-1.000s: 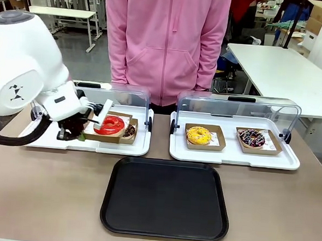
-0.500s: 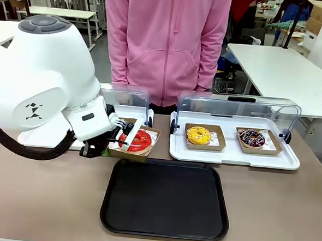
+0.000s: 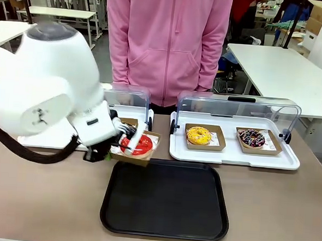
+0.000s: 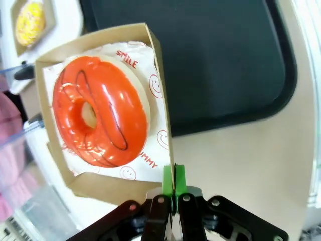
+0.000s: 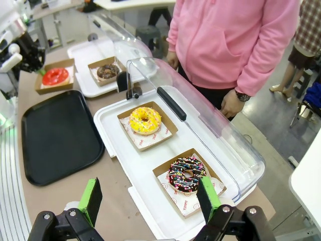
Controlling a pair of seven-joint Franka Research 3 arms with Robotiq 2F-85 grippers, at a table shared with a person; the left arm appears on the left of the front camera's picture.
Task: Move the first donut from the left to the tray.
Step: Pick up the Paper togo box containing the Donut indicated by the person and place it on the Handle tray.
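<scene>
first donut (image 3: pixel 142 144) above tray (image 3: pixel 165 198) far-left edge, probably | holder in left tool (image 4: pixel 173 176)

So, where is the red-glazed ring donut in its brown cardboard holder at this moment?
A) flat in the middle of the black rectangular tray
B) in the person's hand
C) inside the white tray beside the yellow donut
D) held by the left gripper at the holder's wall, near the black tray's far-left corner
D: the left gripper is shut on the wall of the cardboard holder, carrying the red donut by the black tray.
</scene>
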